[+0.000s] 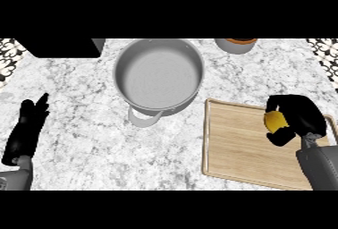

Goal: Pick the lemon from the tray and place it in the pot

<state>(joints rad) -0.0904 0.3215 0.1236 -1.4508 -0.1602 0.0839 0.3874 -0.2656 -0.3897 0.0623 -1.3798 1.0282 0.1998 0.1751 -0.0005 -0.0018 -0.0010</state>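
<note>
Head view shows the right hand [296, 117] with fingers curled round the lemon [274, 120], over the right part of the wooden tray [238, 147]. To the tray's upper left sits the grey pot [158, 74]. At the left, the left hand [30, 123] rests, fingers straight

Your items, by finish: pot [158, 76], grey metal, matt satin inside; tray [238, 147], pale wood, fine straight grain, unglossed; bench [86, 134], white and grey veined stone, smooth; lemon [273, 120], yellow rind, dull; right hand [300, 117], black, matt; forearm [320, 166], smooth grey.
</note>
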